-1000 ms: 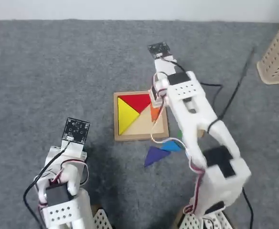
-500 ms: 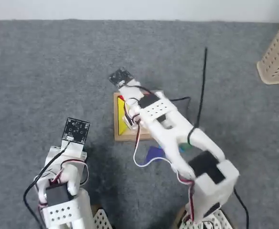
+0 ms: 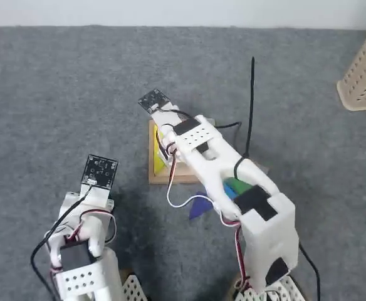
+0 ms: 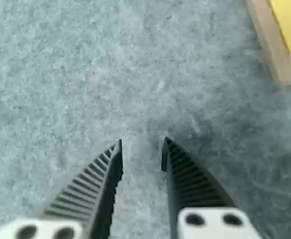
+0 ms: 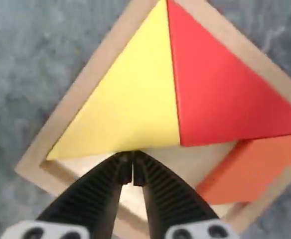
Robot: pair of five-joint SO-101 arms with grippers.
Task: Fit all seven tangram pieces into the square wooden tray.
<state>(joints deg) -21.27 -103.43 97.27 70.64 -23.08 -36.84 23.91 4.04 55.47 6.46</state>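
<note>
The square wooden tray [image 5: 51,159] holds a yellow triangle [image 5: 130,109], a red triangle [image 5: 215,94] and an orange piece [image 5: 250,167]. My right gripper [image 5: 133,169] is shut with nothing in it, its tips over the tray's bare floor at the yellow triangle's edge. From above, the right arm [image 3: 202,147] covers most of the tray [image 3: 153,175]; a strip of the yellow triangle [image 3: 158,153] shows. A dark blue triangle [image 3: 198,207] and a green piece [image 3: 237,185] lie on the carpet near the tray. My left gripper [image 4: 140,149] is open above bare carpet, near a tray corner [image 4: 272,55].
Grey carpet covers the table. A wicker basket [image 3: 365,69] stands at the far right edge. A black cable [image 3: 252,106] rises from the right arm. The left arm [image 3: 83,251] sits at the front left.
The right arm has swung left across the tray, from its right side to its left side, hiding most of it. The left arm has not moved.
</note>
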